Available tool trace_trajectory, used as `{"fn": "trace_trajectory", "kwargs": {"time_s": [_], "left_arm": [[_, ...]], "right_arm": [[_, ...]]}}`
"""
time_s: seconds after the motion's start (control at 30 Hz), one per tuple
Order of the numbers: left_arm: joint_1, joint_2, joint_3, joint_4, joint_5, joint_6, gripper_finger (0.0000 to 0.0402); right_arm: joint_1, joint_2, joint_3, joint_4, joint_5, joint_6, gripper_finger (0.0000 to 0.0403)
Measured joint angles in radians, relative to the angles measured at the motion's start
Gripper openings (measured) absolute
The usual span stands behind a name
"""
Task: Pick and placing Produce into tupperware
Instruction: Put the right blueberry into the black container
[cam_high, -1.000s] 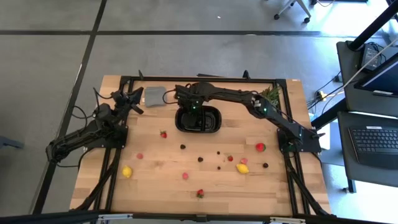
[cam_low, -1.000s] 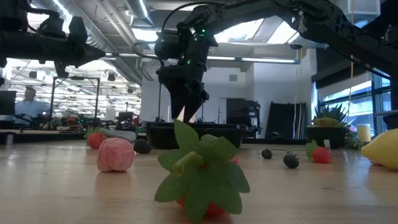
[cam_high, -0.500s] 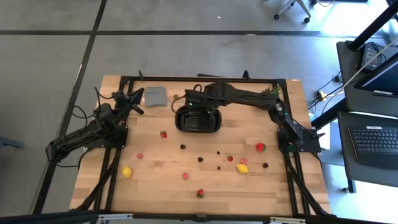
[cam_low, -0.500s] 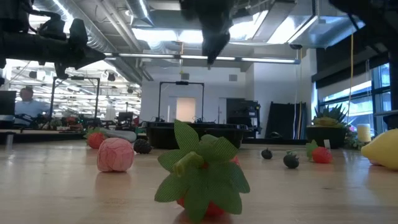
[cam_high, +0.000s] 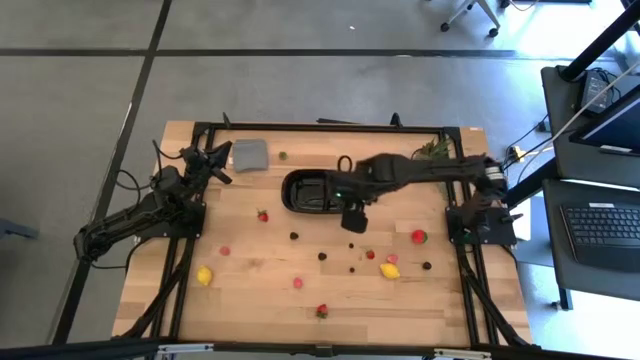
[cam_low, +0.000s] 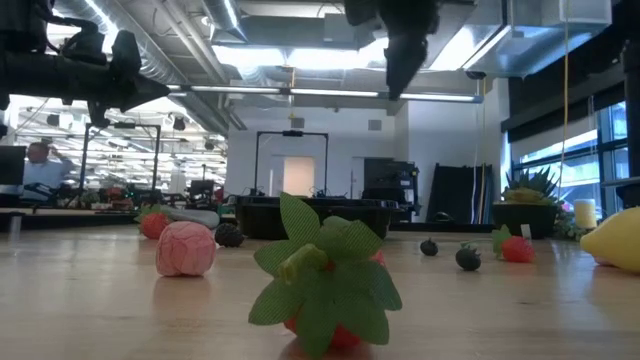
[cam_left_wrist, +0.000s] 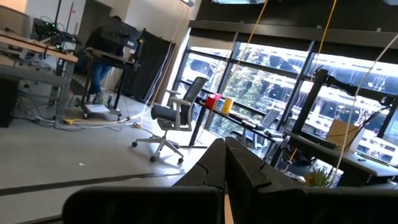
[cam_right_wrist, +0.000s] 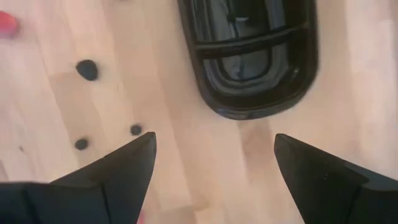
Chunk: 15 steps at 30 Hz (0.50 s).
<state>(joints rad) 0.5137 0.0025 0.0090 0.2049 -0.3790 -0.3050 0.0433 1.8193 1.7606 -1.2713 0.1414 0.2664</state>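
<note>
In the high view, the black tray (cam_high: 318, 192) is seen at upper centre of the wooden table (cam_high: 250, 300), and the right gripper (cam_high: 353, 219) is held just off its lower right corner, jaws spread and nothing between them. Small toy fruits are scattered across the lower half: a strawberry (cam_high: 419, 237) at right, a lemon (cam_high: 390, 270) below it, dark berries (cam_high: 323, 256) near centre. The left gripper (cam_high: 212, 160) is parked at upper left, jaws pressed together. In the low view, a leafy strawberry (cam_low: 325, 280) fills the foreground, and the right gripper (cam_low: 402, 60) hangs high at top centre. In the right wrist view, the tray (cam_right_wrist: 255, 53) lies beyond the spread fingers (cam_right_wrist: 124, 165), with dark berries (cam_right_wrist: 87, 70) to the left. The fruits are judged light and prone to rolling; each is best pinched across its middle.
</note>
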Motion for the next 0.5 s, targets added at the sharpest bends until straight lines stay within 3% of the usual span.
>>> {"fn": "trace_trajectory", "kwargs": {"time_s": [0.2, 0.5], "left_arm": [[0.000, 0.000, 0.000, -0.041, 0.000, 0.000, 0.0000], [0.000, 0.000, 0.000, -0.101, 0.000, 0.000, 0.0000]], "right_arm": [[0.053, -0.097, -0.291, 0.242, 0.000, -0.098, 0.0328], [0.136, -0.103, -0.613, 0.633, -0.004, -0.087, 0.0328]]}}
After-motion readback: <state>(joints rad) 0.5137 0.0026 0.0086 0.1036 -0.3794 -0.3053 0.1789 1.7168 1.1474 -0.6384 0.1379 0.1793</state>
